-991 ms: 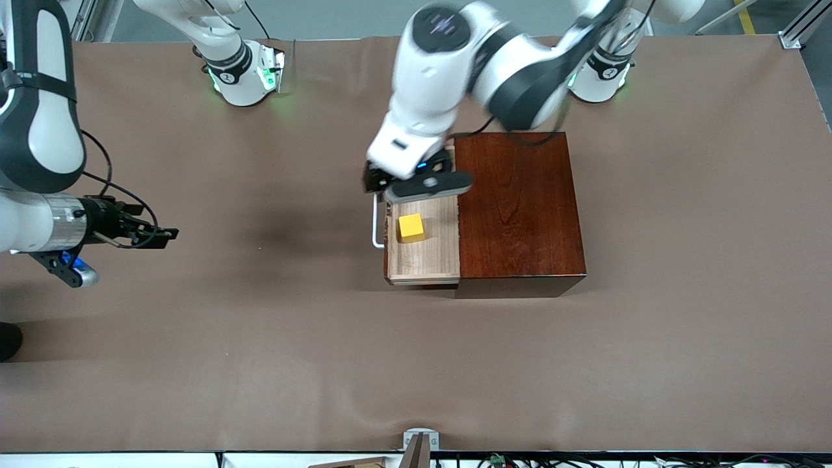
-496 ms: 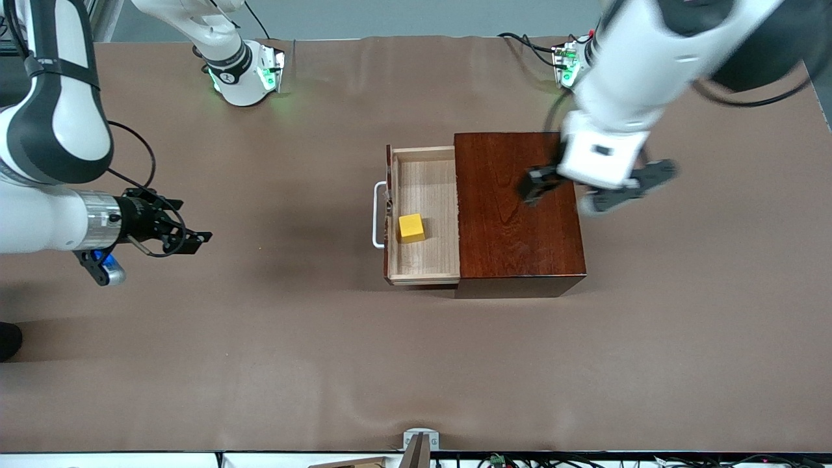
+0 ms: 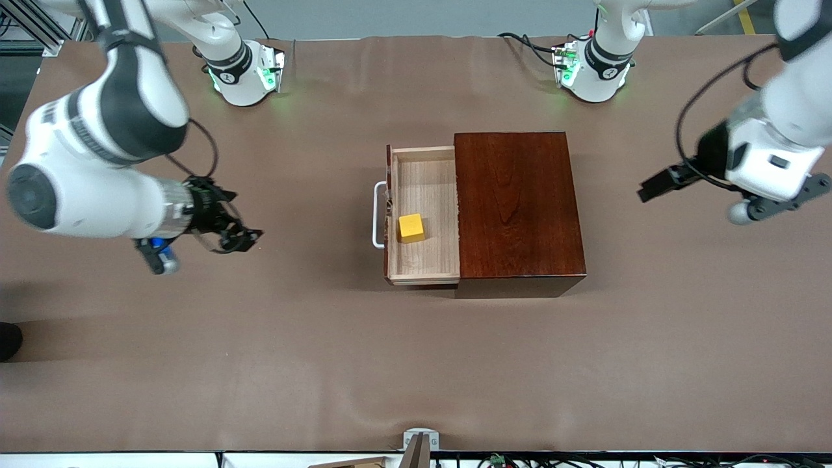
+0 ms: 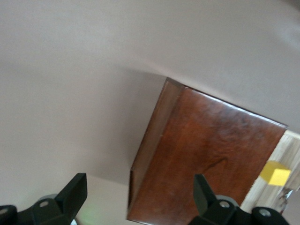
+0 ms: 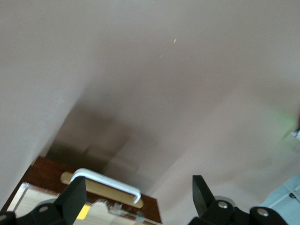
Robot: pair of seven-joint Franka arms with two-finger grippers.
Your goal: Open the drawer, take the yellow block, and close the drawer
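With both my right gripper (image 3: 250,239) and left gripper (image 3: 650,190) spread and empty, the yellow block (image 3: 411,228) in the open drawer (image 3: 422,182) looks light and rigid; I should pinch its flat opposing faces.

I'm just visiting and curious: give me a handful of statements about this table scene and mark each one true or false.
1. The drawer stands open. True.
2. The yellow block lies on top of the wooden box. False: it lies inside the drawer.
3. The right end effector holds the block. False: it is open and empty, over bare table toward the right arm's end.
4. The left end effector is open. True.
5. The white handle is on the drawer's front. True.
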